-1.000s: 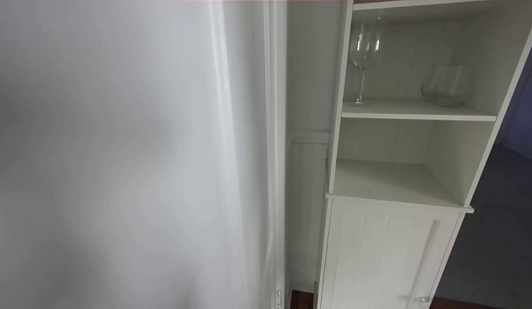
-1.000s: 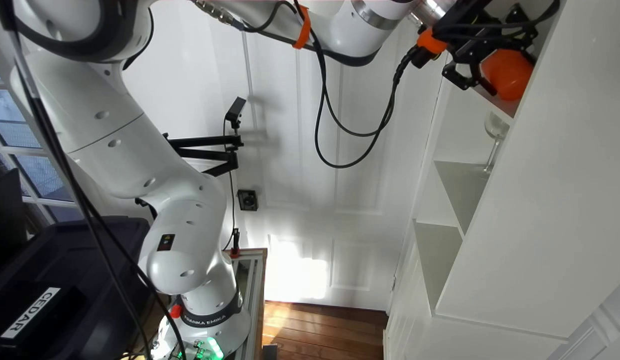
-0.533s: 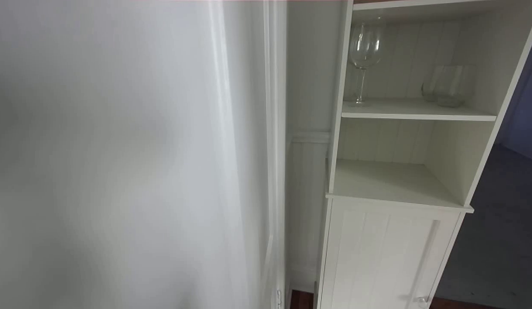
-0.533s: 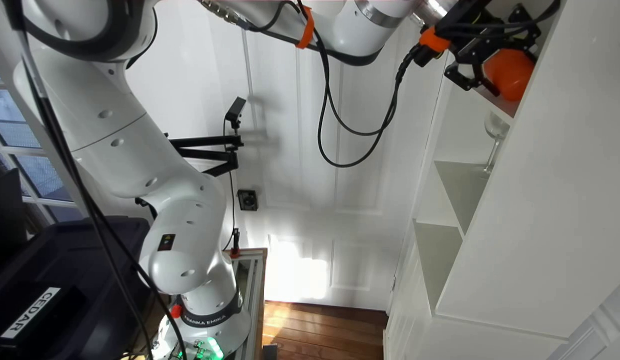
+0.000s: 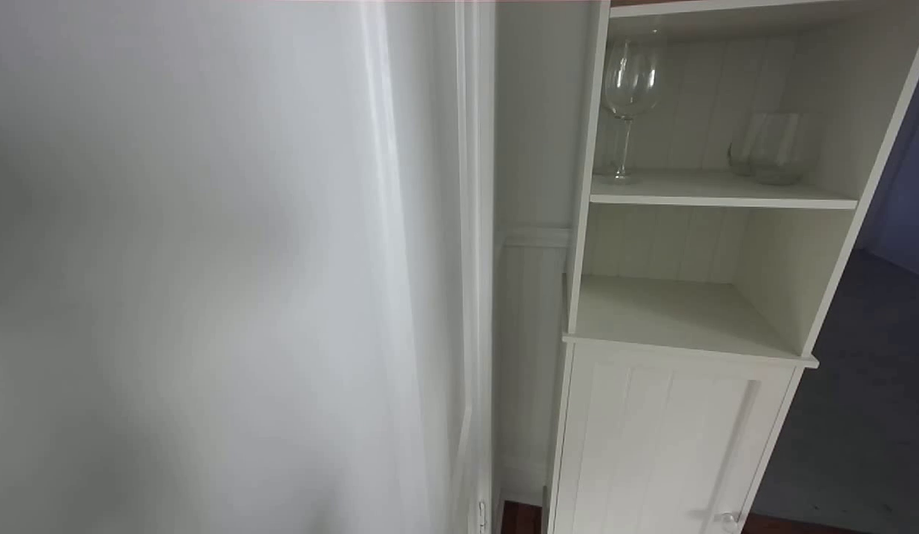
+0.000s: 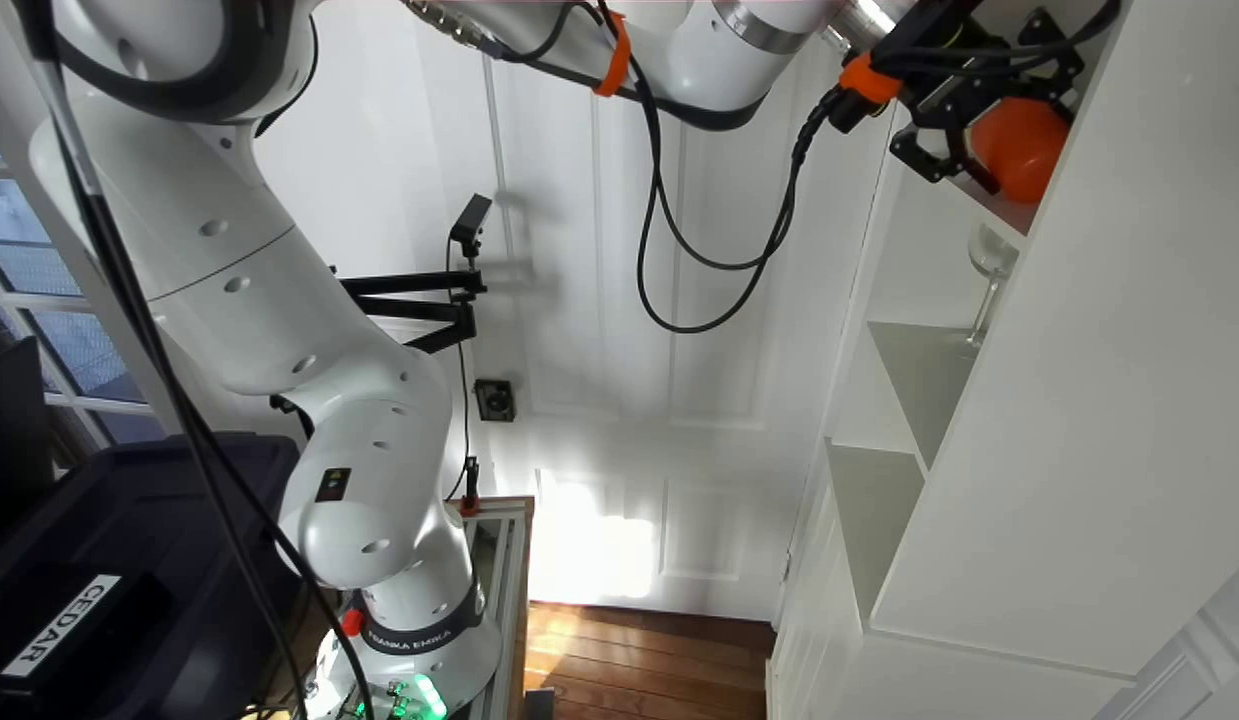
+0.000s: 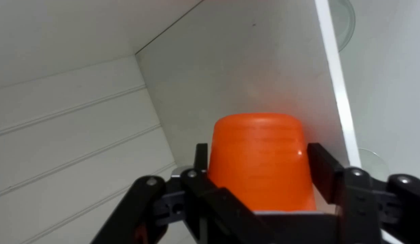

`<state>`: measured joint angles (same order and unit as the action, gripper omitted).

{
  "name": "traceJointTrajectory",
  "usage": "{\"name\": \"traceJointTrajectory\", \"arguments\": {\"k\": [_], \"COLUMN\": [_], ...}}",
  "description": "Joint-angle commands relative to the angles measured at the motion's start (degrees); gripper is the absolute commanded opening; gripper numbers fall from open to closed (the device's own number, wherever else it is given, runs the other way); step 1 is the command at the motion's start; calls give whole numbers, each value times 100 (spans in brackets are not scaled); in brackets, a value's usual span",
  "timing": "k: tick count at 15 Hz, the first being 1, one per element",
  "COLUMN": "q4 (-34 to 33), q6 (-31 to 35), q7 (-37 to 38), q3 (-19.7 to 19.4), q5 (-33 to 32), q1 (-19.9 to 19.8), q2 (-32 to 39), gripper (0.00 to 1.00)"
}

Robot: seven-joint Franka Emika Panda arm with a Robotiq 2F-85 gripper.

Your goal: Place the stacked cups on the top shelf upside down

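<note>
The stacked cups (image 7: 260, 162) appear as a smooth orange cup shape whose narrow closed end points away from my palm; any inner cups are hidden. They are at the top shelf (image 7: 243, 74), which carries their orange reflection. In an exterior view the orange cups (image 6: 1019, 150) are partly covered by my gripper (image 6: 1032, 152). From the wrist, my gripper (image 7: 258, 150) has one finger on each side of the cups. A thin sliver shows by the left fingertip, while the right finger seems to touch. Whether the jaws press on the cups I cannot tell.
The cabinet side wall (image 6: 1099, 400) stands close beside the gripper. The shelf below holds a stemmed wine glass (image 5: 631, 81) and clear tumblers (image 5: 778, 152). Past the shelf's white front edge (image 7: 338, 88), glass shows lower down. Cables (image 6: 739, 270) hang from the wrist.
The arm has shifted slightly to the right in an exterior view, and the gripper and cups with it by a very small amount. The cabinet and glasses look the same.
</note>
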<state>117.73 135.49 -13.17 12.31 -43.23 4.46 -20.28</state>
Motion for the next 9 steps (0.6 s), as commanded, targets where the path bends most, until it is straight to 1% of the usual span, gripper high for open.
{"name": "traceJointTrajectory", "arguments": {"k": [1, 4, 5, 6, 7, 8, 9], "q4": [-212, -236, -240, -250, -251, -255, -255], "q6": [-192, -220, -228, -234, -227, -211, -196], "q7": [-77, -82, -78, -75, -64, -58, -33], "q3": [-36, -45, -47, -50, -56, -69, -82], "q5": [-174, -175, -176, -176, -160, -126, -76], "q1": [64, 73, 72, 73, 77, 85, 95], "q2": [160, 165, 163, 161, 155, 148, 137], "gripper": [79, 86, 91, 99, 98, 100, 100]}}
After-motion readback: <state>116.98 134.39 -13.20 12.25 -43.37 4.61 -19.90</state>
